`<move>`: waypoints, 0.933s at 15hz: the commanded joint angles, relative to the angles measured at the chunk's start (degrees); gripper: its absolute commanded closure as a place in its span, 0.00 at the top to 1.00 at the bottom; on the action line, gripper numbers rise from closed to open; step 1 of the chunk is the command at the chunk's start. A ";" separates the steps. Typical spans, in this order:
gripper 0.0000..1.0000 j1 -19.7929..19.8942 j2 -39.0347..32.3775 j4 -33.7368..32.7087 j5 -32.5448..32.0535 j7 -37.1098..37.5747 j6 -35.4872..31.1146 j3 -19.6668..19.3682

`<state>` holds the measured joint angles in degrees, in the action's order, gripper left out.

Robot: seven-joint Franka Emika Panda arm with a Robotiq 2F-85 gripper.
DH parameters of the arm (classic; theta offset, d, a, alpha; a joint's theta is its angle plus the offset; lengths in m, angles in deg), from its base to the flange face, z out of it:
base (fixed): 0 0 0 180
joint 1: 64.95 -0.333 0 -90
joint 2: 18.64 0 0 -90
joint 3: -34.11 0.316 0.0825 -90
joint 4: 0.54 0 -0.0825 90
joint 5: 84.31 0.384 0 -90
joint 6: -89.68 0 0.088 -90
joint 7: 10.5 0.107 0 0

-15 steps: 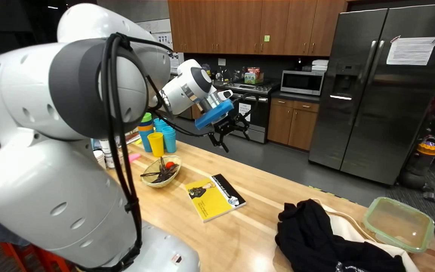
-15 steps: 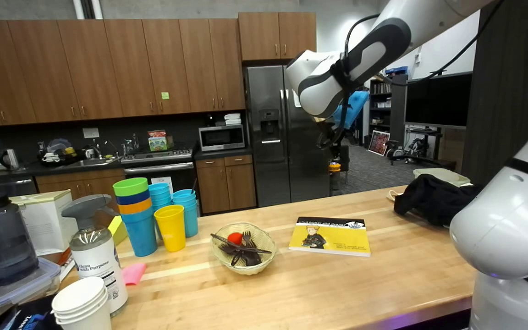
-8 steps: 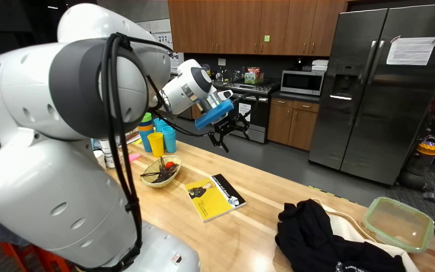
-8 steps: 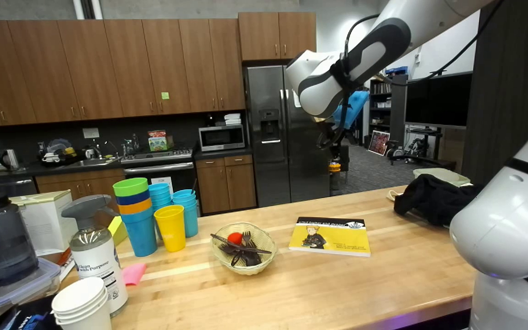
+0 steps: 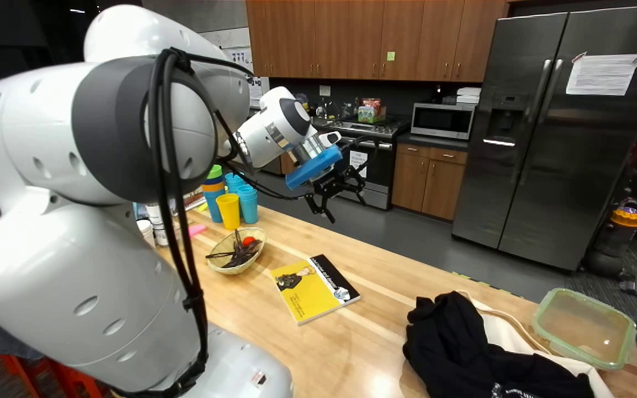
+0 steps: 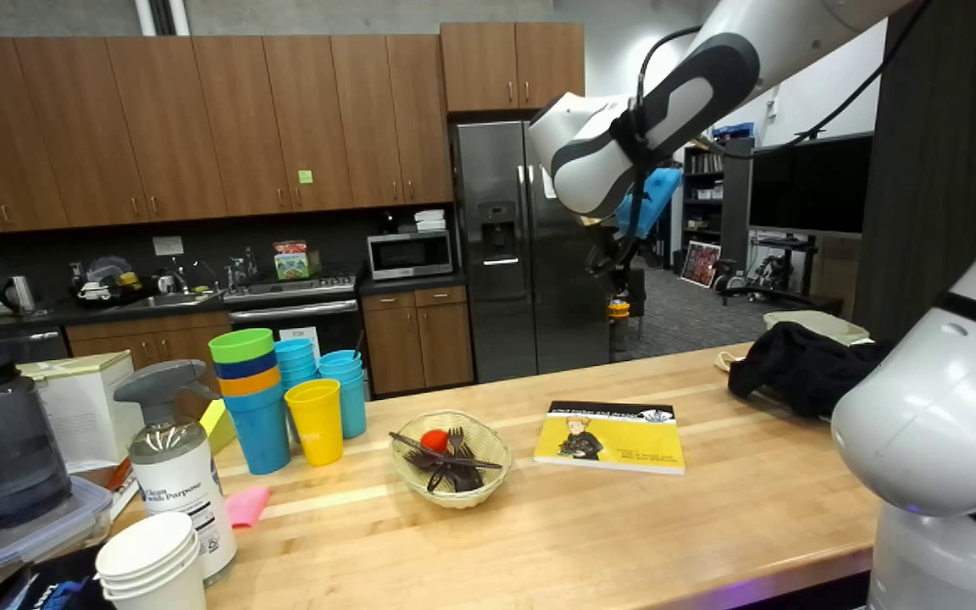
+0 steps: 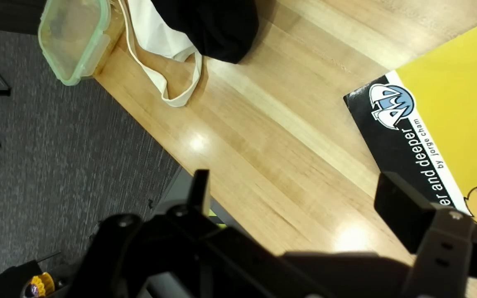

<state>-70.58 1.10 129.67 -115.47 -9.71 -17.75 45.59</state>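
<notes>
The black two-fingered claw (image 7: pixel 300 200) hangs in the air with its fingers spread wide and empty, apart from everything on the pale wooden tabletop (image 6: pixel 590 525); nearest to it in the wrist view is the thin yellow paperback book (image 6: pixel 611 436) with a black band, which lies flat on the tabletop, cover up, one finger partly hiding the band from that camera; left of the book in both exterior views sits a round, pale woven bowl (image 6: pixel 458 500) that holds dark brown cutlery (image 6: pixel 466 479) and a round red object (image 6: pixel 435 440); farther left of the book stand a yellow plastic cup (image 6: pixel 317 424) and a tall stack of blue, orange and green plastic cups (image 6: pixel 252 407); in an exterior view a flat pink piece (image 6: pixel 247 506), a clear spray bottle (image 6: pixel 183 483) with a grey head and a stack of white cups (image 6: pixel 152 563) are also well left of the book; right of the book in both exterior views lies a crumpled black cloth (image 5: pixel 479 354), partly over an off-white cloth bag (image 5: pixel 504 330); a clear rectangular container (image 5: pixel 586 329) with a pale green rim stands right of the book too, farther from it than the black cloth.
</notes>
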 commanded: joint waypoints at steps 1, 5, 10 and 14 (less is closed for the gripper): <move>1.00 -0.65 0.06 -0.18 0.00 0.21 0.07 -0.38; 1.00 -2.66 1.05 0.64 1.30 -1.33 -2.47 0.43; 1.00 -7.20 1.44 2.94 4.93 -3.98 -8.62 2.00; 1.00 -9.64 0.63 5.34 10.43 -6.07 -14.46 2.16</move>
<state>-78.97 1.08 132.79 -108.51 -13.01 -28.17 48.31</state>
